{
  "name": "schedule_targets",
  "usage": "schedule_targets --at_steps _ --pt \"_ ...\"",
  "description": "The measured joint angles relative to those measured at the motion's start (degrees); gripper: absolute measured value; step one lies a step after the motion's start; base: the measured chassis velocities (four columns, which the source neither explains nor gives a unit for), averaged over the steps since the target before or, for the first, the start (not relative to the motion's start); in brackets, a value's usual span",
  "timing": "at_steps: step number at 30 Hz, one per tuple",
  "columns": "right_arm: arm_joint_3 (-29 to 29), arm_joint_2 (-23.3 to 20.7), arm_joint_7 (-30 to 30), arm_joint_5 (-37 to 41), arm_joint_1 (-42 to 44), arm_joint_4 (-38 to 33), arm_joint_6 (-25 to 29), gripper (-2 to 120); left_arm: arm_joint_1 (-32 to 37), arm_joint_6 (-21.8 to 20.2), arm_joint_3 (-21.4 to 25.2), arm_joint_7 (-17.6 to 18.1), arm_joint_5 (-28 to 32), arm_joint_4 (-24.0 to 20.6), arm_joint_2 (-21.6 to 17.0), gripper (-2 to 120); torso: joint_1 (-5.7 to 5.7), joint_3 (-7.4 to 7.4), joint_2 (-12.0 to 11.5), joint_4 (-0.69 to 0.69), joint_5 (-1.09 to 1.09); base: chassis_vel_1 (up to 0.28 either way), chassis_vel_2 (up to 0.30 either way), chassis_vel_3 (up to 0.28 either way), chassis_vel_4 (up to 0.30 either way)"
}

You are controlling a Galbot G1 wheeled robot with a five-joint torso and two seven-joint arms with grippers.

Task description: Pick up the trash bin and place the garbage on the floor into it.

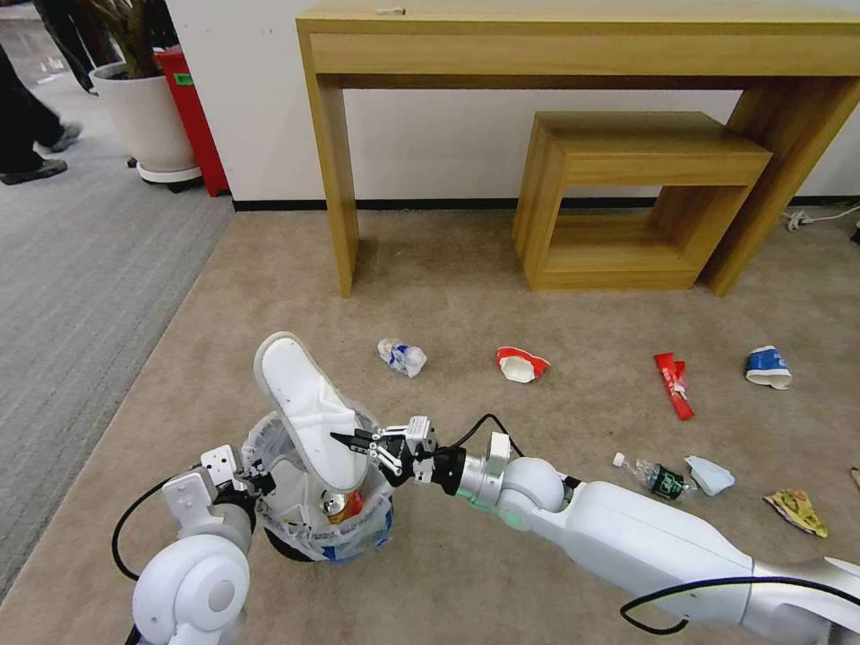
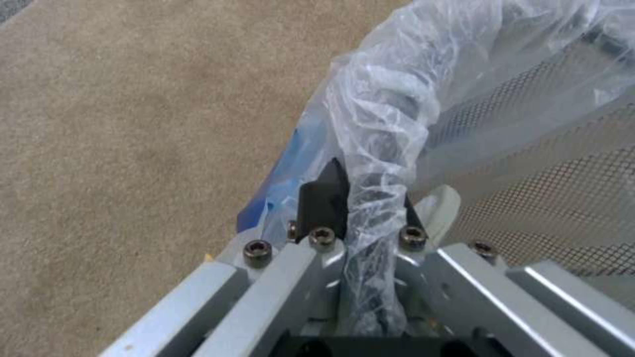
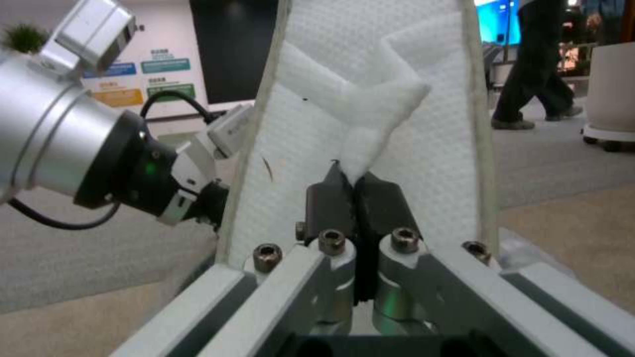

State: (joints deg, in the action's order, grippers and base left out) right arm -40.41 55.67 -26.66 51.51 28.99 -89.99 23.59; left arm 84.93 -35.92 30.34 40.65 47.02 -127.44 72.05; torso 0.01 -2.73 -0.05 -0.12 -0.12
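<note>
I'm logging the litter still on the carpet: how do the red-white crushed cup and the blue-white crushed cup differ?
The red-white cup lies near the middle of the carpet, in front of the small wooden stool; the blue-white cup lies far out on the robot's right. The red-white cup is squashed flatter, while the blue-white cup keeps more of its round shape. Both are crushed paper cups lying loose on the beige floor.

No readable text, labels or numbers anywhere.

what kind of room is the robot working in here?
Probably a mock hotel or office room inside a larger open hall: a wooden desk with a stool against a white wall, beige carpet meeting grey carpet, a potted plant, and wall posters behind.
</note>
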Motion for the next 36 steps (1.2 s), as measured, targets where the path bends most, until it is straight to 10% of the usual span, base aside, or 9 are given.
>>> schedule_targets --at_steps 6,24,36 --pt "-0.10 0.73 -1.18 -1.52 0.03 2.62 1.65 4 0.36 0.00 0.24 0.02 0.07 -0.78 -0.01 1 0.00 0.00 0.00 0.00 0.00 0.000 0.000 0.000 0.000" --pt "0.22 2.19 -3.25 -4.66 0.72 6.11 4.87 80 0.56 0.00 0.87 0.04 0.11 -1.59 0.66 1 0.00 -0.01 0.00 0.00 0.01 0.000 0.000 0.000 0.000" --pt "0.71 2.99 -3.91 -5.49 0.79 7.61 6.12 82 0.09 0.03 0.65 0.06 0.09 -0.62 0.70 1 0.00 0.00 0.00 0.00 0.00 0.000 0.000 0.000 0.000"
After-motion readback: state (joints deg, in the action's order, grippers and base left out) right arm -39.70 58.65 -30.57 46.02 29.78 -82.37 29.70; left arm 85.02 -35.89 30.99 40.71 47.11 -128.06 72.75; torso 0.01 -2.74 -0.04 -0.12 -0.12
